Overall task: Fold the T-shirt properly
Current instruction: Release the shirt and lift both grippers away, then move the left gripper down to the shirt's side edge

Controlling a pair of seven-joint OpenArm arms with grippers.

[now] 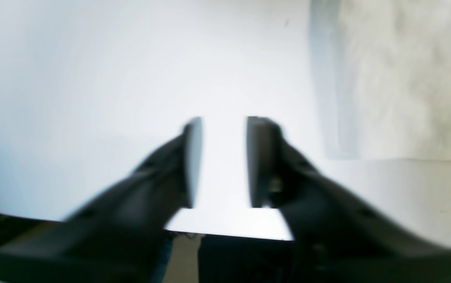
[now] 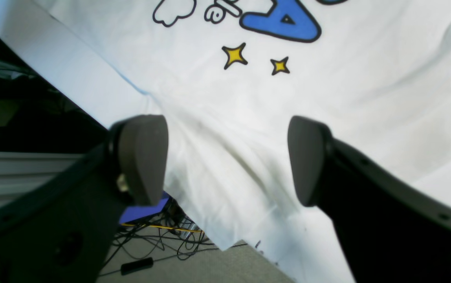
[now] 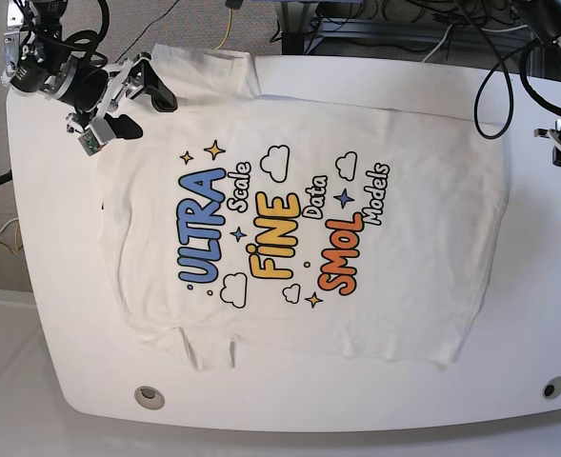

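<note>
— Where's the T-shirt (image 3: pixel 299 238) now?

— Spread flat on the white desk (image 3: pixel 42 286), print side up, all the coloured lettering showing. No fold in the body that I can see; one sleeve near the right hand looks a little rumpled, and the hem at the opposite edge is bunched in a spot.

— And the right hand (image 2: pixel 225 157)?

— It hangs over a corner of the shirt, right at the desk's edge. Its fingers stand wide apart with nothing between them; wrinkled cloth lies just beneath, and two small yellow stars (image 2: pixel 257 61) of the print sit just beyond the fingertips.

— The left one?

— The left hand (image 1: pixel 219 161) is off at the other side, well apart from the shirt as far as I can judge. Its fingers are parted, a narrower gap, nothing in it. Below it is bare desk, with a strip of white cloth off to one side. The wrist picture is blurred, so I can't say much more.

— So which step is this?

— The very start, I'd say: both hands getting into place before a first fold.

— What does the next move need?

— The right hand would have to drop onto that corner and pinch a single clean edge. The left needs to reach the matching corner on its side, so both lift evenly.
</note>
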